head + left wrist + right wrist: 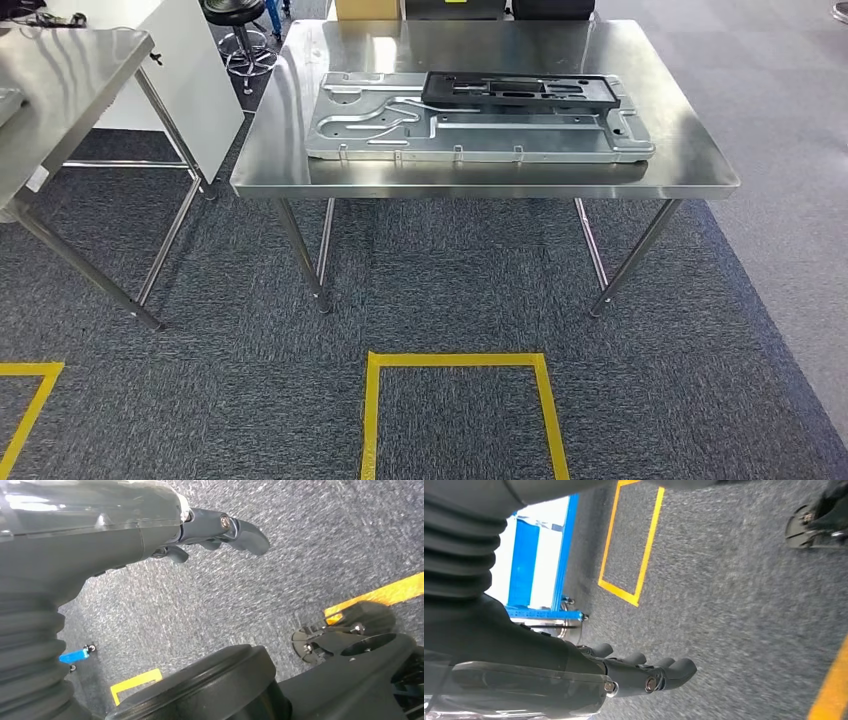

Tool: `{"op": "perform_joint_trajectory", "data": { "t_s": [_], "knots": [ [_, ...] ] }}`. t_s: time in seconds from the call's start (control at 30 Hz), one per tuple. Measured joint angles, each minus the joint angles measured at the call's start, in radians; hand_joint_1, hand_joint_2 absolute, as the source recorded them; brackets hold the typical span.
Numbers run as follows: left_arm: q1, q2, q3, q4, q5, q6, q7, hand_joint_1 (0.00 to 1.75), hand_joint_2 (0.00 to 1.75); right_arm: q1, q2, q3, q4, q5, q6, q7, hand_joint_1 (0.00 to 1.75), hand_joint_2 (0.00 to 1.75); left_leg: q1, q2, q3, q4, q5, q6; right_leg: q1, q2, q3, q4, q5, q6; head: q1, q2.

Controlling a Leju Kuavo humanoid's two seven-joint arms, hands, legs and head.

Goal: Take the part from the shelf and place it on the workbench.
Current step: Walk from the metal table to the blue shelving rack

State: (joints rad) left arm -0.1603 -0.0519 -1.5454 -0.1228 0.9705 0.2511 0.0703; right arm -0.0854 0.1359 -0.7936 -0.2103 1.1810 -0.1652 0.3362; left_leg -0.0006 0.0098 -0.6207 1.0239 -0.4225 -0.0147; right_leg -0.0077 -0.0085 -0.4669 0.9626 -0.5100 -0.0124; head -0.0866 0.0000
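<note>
Hanging at the sides over carpet, left hand and right hand both empty, fingers loosely apart (black part already lying on the workbench).

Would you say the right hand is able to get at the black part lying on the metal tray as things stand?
Probably not yet. The right hand hangs over the carpet, holding nothing, while the black part lies on the metal tray towards the far side of the steel table, with a stretch of carpet between robot and table.
</note>
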Motion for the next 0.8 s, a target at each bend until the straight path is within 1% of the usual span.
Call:
{"op": "perform_joint_trajectory", "data": {
  "t_s": [0.03, 0.07, 0.1, 0.13, 0.17, 0.2, 0.23, 0.27, 0.3, 0.33, 0.37, 0.4, 0.43, 0.47, 0.5, 0.53, 0.57, 0.6, 0.63, 0.73, 0.8],
  "knots": [
    [-0.002, 0.001, 0.0, 0.0, -0.006, 0.0, -0.002, 0.0, 0.0, 0.001, 0.0, -0.001, 0.0, -0.005, -0.007, -0.01, 0.0, 1.75, 0.0, -0.002, -0.01, 0.037, -0.046, -0.003, -0.001, -0.004, -0.013, -0.002, 0.013, -0.006, 0.0, 0.0],
    [-0.003, 0.003, 0.0, 0.0, -0.01, 0.0, -0.004, 0.0, 0.0, 0.001, 0.0, -0.001, 0.0, -0.007, -0.015, -0.023, 0.0, 1.75, 0.001, -0.004, -0.019, 0.09, -0.102, -0.006, 0.002, -0.007, -0.028, 0.0, 0.025, -0.011, 0.0, 0.0],
    [-0.005, 0.005, 0.0, 0.0, -0.014, 0.001, -0.008, 0.0, 0.0, 0.002, 0.001, -0.001, 0.001, -0.006, -0.023, -0.038, 0.0, 1.75, 0.002, -0.004, -0.026, 0.154, -0.152, -0.008, 0.005, -0.008, -0.044, 0.004, 0.036, -0.014, 0.0, 0.0],
    [-0.005, 0.006, 0.0, 0.0, -0.015, 0.002, -0.012, 0.0, 0.0, 0.002, 0.001, -0.001, 0.001, -0.002, -0.029, -0.051, 0.0, 1.75, 0.002, -0.004, -0.027, 0.213, -0.178, -0.01, 0.007, -0.008, -0.062, 0.008, 0.048, -0.015, 0.0, 0.0],
    [-0.006, 0.008, 0.0, 0.0, -0.015, 0.003, -0.016, 0.0, 0.0, 0.001, 0.001, -0.001, 0.001, 0.002, -0.033, -0.061, 0.0, 1.75, 0.002, -0.004, -0.021, 0.253, -0.177, -0.01, 0.01, -0.008, -0.082, 0.013, 0.06, -0.015, 0.0, 0.0],
    [-0.006, 0.009, 0.0, 0.0, -0.016, 0.004, -0.018, 0.0, 0.0, 0.001, 0.001, -0.001, 0.001, 0.006, -0.035, -0.068, 0.0, 1.75, 0.002, -0.004, -0.002, 0.264, -0.155, -0.009, 0.011, -0.008, -0.103, 0.02, 0.071, -0.014, 0.0, 0.0],
    [-0.006, 0.01, 0.0, 0.0, -0.016, 0.004, -0.019, 0.0, 0.0, 0.0, 0.001, -0.001, 0.001, 0.008, -0.036, -0.072, 0.0, 1.75, 0.002, -0.004, 0.031, 0.24, -0.123, -0.008, 0.012, -0.008, -0.125, 0.027, 0.082, -0.012, 0.0, 0.0],
    [-0.005, 0.011, 0.0, 0.0, -0.016, 0.004, -0.019, 0.0, 0.0, 0.0, 0.001, -0.001, 0.001, 0.008, -0.036, -0.075, 0.0, 1.75, 0.002, -0.004, 0.077, 0.186, -0.102, -0.005, 0.013, -0.007, -0.144, 0.036, 0.092, -0.009, 0.0, 0.0],
    [-0.005, 0.012, 0.0, 0.0, -0.017, 0.005, -0.02, 0.0, 0.0, -0.001, 0.001, 0.0, 0.001, 0.009, -0.037, -0.079, 0.0, 1.75, 0.001, -0.005, 0.131, 0.109, -0.101, -0.003, 0.015, -0.007, -0.16, 0.046, 0.1, -0.005, 0.0, 0.0],
    [-0.005, 0.012, 0.0, 0.0, -0.017, 0.008, -0.021, 0.0, 0.0, -0.001, 0.001, 0.0, 0.001, 0.009, -0.038, -0.084, 0.0, 1.75, -0.001, -0.005, 0.176, 0.036, -0.116, 0.002, 0.016, -0.007, -0.173, 0.054, 0.109, -0.001, 0.0, 0.0],
    [-0.005, 0.013, 0.0, 0.0, -0.017, 0.013, -0.022, 0.0, 0.0, -0.002, 0.001, 0.0, 0.002, 0.01, -0.041, -0.091, 0.0, 1.75, -0.003, -0.005, 0.206, -0.018, -0.134, 0.008, 0.017, -0.007, -0.181, 0.059, 0.119, 0.003, 0.0, 0.0],
    [-0.005, 0.013, 0.0, 0.0, -0.018, 0.019, -0.023, 0.0, 0.0, -0.002, 0.001, 0.0, 0.002, 0.012, -0.045, -0.101, 0.0, 1.75, -0.006, -0.005, 0.219, -0.05, -0.145, 0.015, 0.018, -0.008, -0.186, 0.059, 0.13, 0.008, 0.0, 0.0],
    [-0.003, 0.014, 0.0, 0.0, -0.02, 0.024, -0.023, 0.0, 0.0, -0.001, 0.001, 0.0, 0.003, 0.014, -0.048, -0.109, 0.0, 1.31, -0.006, -0.004, 0.214, -0.059, -0.143, 0.024, 0.017, -0.008, -0.189, 0.056, 0.142, 0.013, 0.0, 0.0],
    [-0.003, 0.014, 0.0, 0.0, -0.025, 0.028, -0.022, 0.0, 0.0, -0.001, 0.001, 0.0, 0.004, 0.018, -0.051, -0.115, 0.0, 0.87, -0.005, -0.001, 0.205, -0.06, -0.131, 0.032, 0.016, -0.005, -0.193, 0.056, 0.142, 0.018, 0.0, 0.0],
    [-0.003, 0.015, 0.0, 0.0, -0.032, 0.03, -0.02, 0.0, 0.0, 0.0, 0.001, 0.0, 0.004, 0.022, -0.051, -0.118, 0.0, 0.44, -0.003, 0.001, 0.194, -0.061, -0.118, 0.04, 0.014, -0.002, -0.199, 0.067, 0.123, 0.024, 0.0, 0.0],
    [-0.005, 0.017, -0.001, 0.0, -0.043, 0.03, -0.017, 0.0, 0.0, 0.0, 0.001, 0.001, 0.005, 0.026, -0.049, -0.119, 0.0, 0.0, 0.0, 0.003, 0.18, -0.063, -0.105, 0.046, 0.012, 0.002, -0.21, 0.098, 0.081, 0.032, 0.0, 0.0],
    [-0.006, 0.018, -0.001, 0.0, -0.052, 0.029, -0.014, 0.0, 0.0, 0.0, 0.001, 0.001, 0.005, 0.031, -0.048, -0.119, 0.0, 0.0, 0.0, 0.004, 0.167, -0.063, -0.095, 0.05, 0.009, 0.004, -0.221, 0.136, 0.032, 0.038, 0.0, 0.0],
    [-0.007, 0.019, -0.001, 0.0, -0.06, 0.028, -0.012, 0.0, 0.0, -0.001, 0.001, 0.002, 0.005, 0.034, -0.046, -0.119, 0.0, 0.0, 0.001, 0.004, 0.157, -0.063, -0.088, 0.052, 0.007, 0.005, -0.229, 0.171, -0.009, 0.043, 0.0, 0.0],
    [-0.008, 0.02, -0.001, 0.0, -0.065, 0.027, -0.01, 0.0, 0.0, -0.001, 0.001, 0.002, 0.005, 0.036, -0.045, -0.119, 0.0, 0.0, 0.001, 0.004, 0.151, -0.063, -0.084, 0.053, 0.005, 0.005, -0.235, 0.196, -0.032, 0.046, 0.0, 0.0],
    [-0.008, 0.02, -0.001, 0.0, -0.067, 0.026, -0.009, 0.0, 0.0, -0.001, 0.001, 0.003, 0.005, 0.037, -0.044, -0.12, 0.0, 0.0, 0.0, 0.004, 0.147, -0.063, -0.081, 0.053, 0.005, 0.005, -0.237, 0.211, -0.042, 0.047, 0.0, 0.0],
    [-0.005, 0.021, -0.001, 0.0, -0.08, 0.021, -0.006, 0.0, 0.0, 0.0, 0.001, 0.003, 0.005, 0.035, -0.033, -0.135, 0.0, 0.0, 0.0, 0.004, 0.128, -0.061, -0.068, 0.051, 0.002, 0.005, -0.247, 0.284, -0.059, 0.051, 0.0, 0.0]
  ]
}}
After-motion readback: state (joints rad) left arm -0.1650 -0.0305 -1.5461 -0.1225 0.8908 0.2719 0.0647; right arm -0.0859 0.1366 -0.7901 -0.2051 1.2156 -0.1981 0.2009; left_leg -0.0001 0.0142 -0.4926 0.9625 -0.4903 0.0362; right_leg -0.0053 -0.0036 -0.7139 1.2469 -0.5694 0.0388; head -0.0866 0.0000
